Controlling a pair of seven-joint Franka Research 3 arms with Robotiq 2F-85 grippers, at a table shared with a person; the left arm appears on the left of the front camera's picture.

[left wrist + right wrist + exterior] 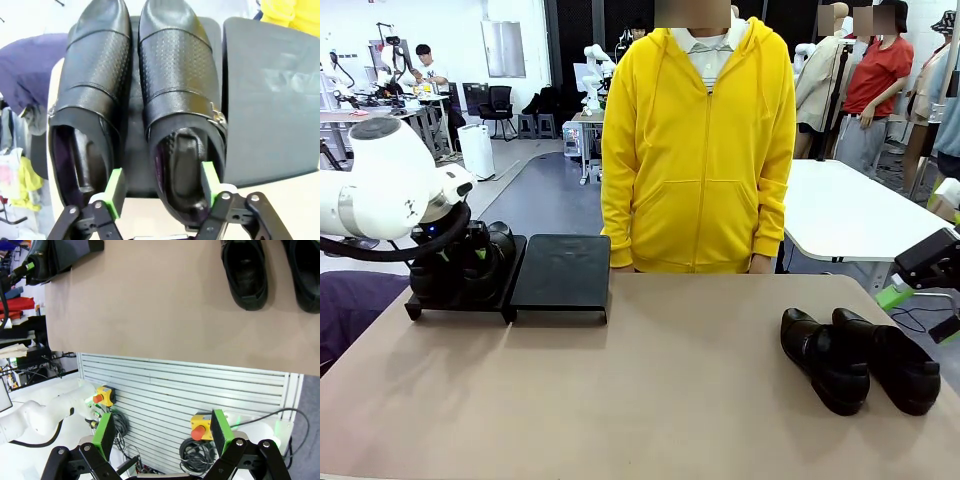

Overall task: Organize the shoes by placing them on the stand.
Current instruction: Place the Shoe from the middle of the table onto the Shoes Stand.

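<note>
Stand (560, 268), far left of desk (650, 400): the left panel carries first shoe (97, 75) and second shoe (175, 80) side by side, and the right panel is bare. Left tool (162, 184): jaws wide about the second shoe's heel, one pad clear of it. We judge a release in hand; we back off straight along the heel, brushing neither shoe. Third shoe (823, 362) and fourth shoe (890, 368): on the desk, right side. Right tool (162, 432): wide, empty.
</note>
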